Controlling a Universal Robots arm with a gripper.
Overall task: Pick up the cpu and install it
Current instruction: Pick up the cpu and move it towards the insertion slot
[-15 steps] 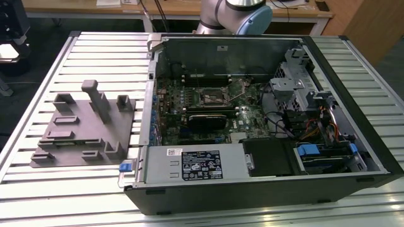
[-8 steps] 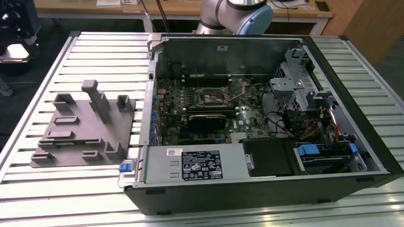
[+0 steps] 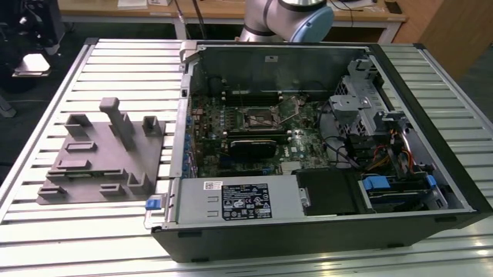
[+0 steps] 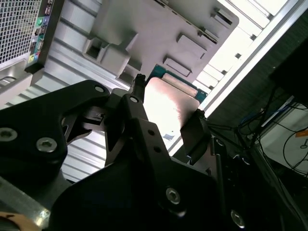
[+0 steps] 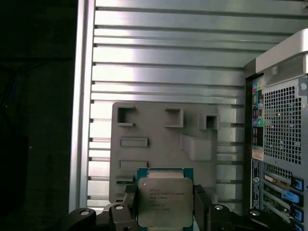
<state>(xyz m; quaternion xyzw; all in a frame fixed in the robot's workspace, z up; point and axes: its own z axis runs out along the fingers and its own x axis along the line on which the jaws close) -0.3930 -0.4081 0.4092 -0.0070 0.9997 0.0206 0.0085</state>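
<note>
**Slatted bench, open computer case, cpu gripped in the hand**

Silver aluminium slats make up the bench (image 3: 115, 57), which carries a grey plastic fixture (image 3: 100, 156) and, just beside it towards the exterior view's right, an open computer case (image 3: 324, 234). The case lies on its side with the motherboard (image 3: 231, 124) exposed and the socket (image 3: 259, 119) near the board's middle. The arm (image 3: 289, 17) shows at the far edge of the bench.

In the first wrist view, the hand (image 5: 165, 211) is clenched on the cpu (image 5: 165, 199), with black fingers (image 5: 131, 204) pressing two opposite edges. Its shiny metal top faces that camera. The cpu is held clear of the fixture, which lies behind it, and the case's rear panel (image 5: 281, 139) stands off to one side.
</note>
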